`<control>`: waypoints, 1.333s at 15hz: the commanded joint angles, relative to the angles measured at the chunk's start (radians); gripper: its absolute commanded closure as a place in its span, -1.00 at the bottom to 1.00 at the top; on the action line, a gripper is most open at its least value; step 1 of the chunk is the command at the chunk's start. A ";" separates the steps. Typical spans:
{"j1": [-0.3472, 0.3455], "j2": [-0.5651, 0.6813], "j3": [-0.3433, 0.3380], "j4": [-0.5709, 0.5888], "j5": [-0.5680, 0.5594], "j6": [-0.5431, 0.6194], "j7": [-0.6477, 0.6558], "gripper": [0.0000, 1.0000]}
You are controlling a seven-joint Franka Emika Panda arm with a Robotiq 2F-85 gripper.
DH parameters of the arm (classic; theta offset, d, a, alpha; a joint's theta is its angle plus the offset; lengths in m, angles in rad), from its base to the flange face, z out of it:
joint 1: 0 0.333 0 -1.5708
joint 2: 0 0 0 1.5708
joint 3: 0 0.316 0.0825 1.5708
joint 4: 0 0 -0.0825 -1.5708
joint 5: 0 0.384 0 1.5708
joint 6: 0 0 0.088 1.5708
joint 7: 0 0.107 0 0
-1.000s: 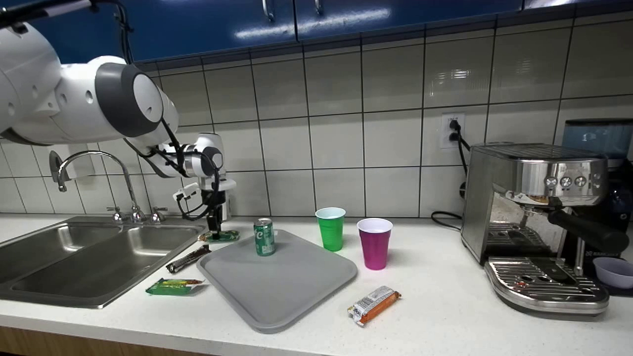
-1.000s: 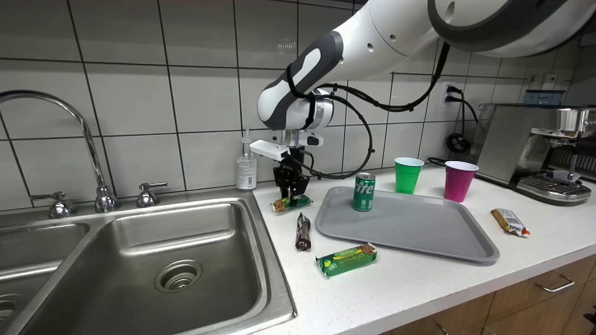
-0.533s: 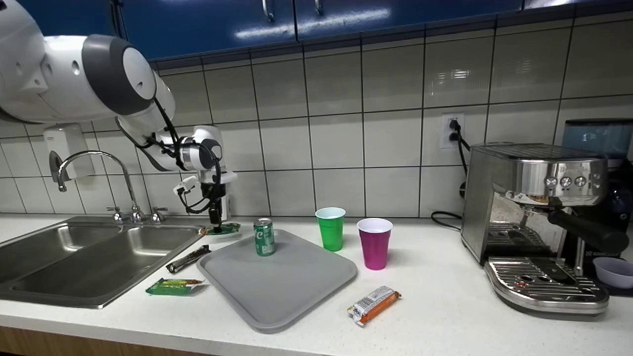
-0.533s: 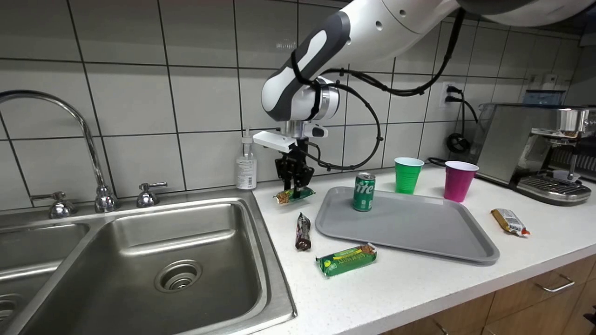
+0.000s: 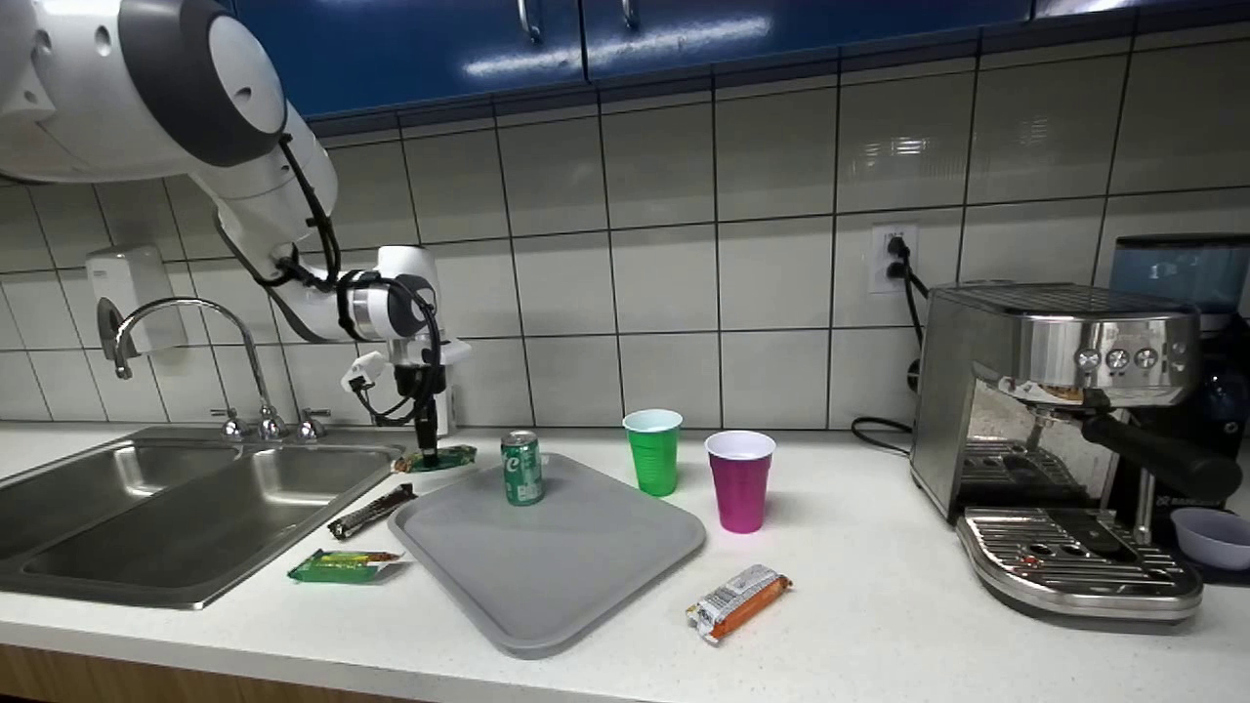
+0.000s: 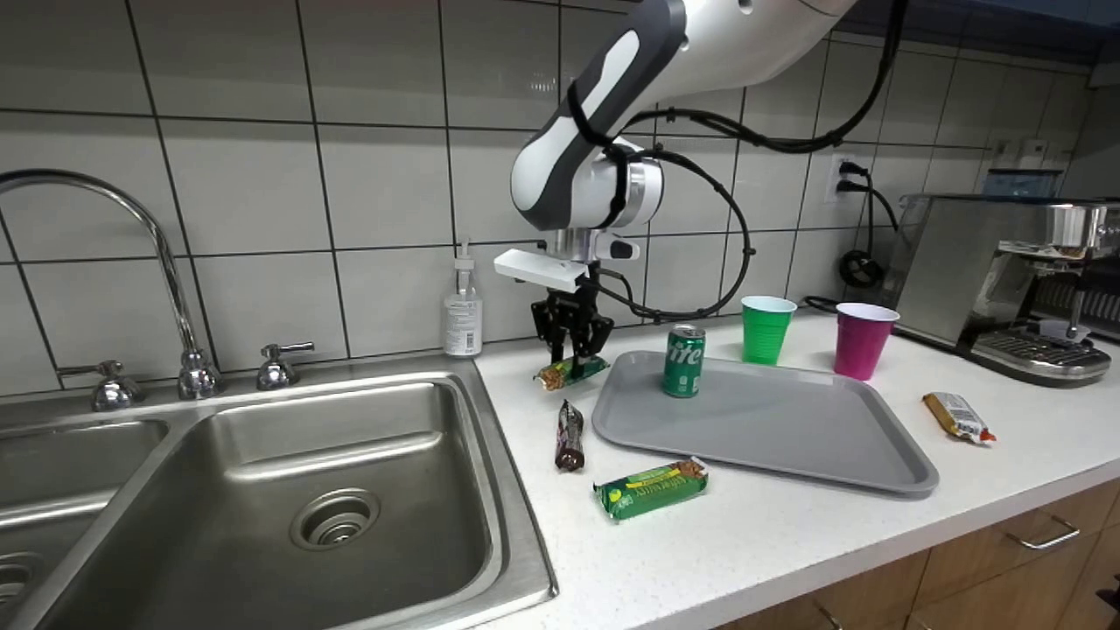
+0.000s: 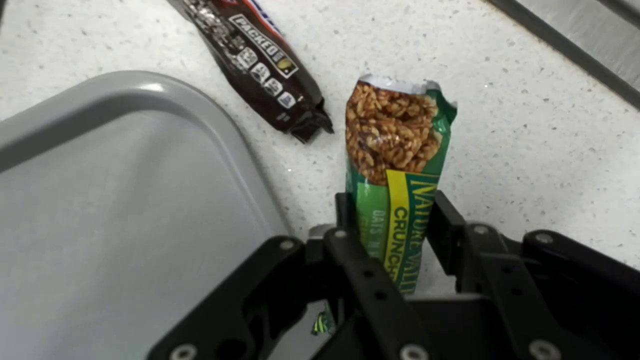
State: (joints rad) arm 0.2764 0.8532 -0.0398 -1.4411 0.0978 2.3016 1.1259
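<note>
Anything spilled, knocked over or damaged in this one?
Nothing stands out. The can stands upright on the gray tray, the green cup and the magenta cup are upright near it, no spill shows, and the granola bar held in the gripper has no visible tear.

- The counter (image 5: 850,576) is white and speckled.
- The tray (image 5: 576,586) lies flat on it, the clock's hub in an exterior view.
- At 9 o'clock lies a green bar (image 5: 337,568), the sink (image 5: 195,522) set in beyond.
- Between 9 and 10, just beside the tray, lies a brown bar (image 5: 373,512).
- Near 2 stands a green cup (image 5: 654,459); between 2 and 3, a purple cup (image 5: 740,488).
- Near 3, well apart, stands the coffee machine (image 5: 1025,430).
- Between 3 and 4 lies an orange bar (image 5: 739,602).
</note>
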 commanded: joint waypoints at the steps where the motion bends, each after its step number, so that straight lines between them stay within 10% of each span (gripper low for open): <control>1: -0.019 -0.112 0.007 -0.173 -0.015 0.064 -0.064 0.72; 20: -0.070 -0.258 -0.013 -0.469 -0.006 0.136 -0.181 0.72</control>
State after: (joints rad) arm 0.2122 0.6332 -0.0490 -1.8682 0.0977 2.4269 0.9551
